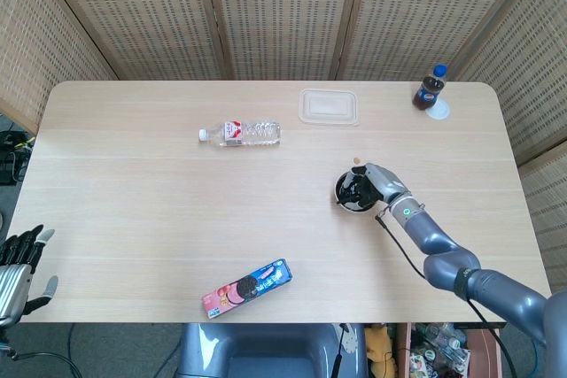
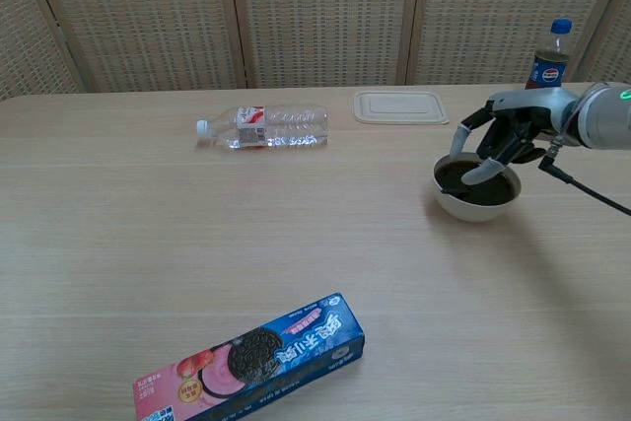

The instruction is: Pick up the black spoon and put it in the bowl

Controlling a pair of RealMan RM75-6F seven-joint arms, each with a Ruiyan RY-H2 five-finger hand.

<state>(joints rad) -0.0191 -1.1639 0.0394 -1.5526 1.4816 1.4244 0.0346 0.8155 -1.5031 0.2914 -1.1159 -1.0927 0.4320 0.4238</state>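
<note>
Right robot hand (image 2: pixel 505 135) fingers spread, lowered; left robot hand (image 1: pixel 16 265) idle.

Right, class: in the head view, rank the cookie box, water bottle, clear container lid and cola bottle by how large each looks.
1. Cookie box and water bottle: similar, too close to rank.
3. Clear container lid.
4. Cola bottle, smallest, though seen mostly from above.
</note>
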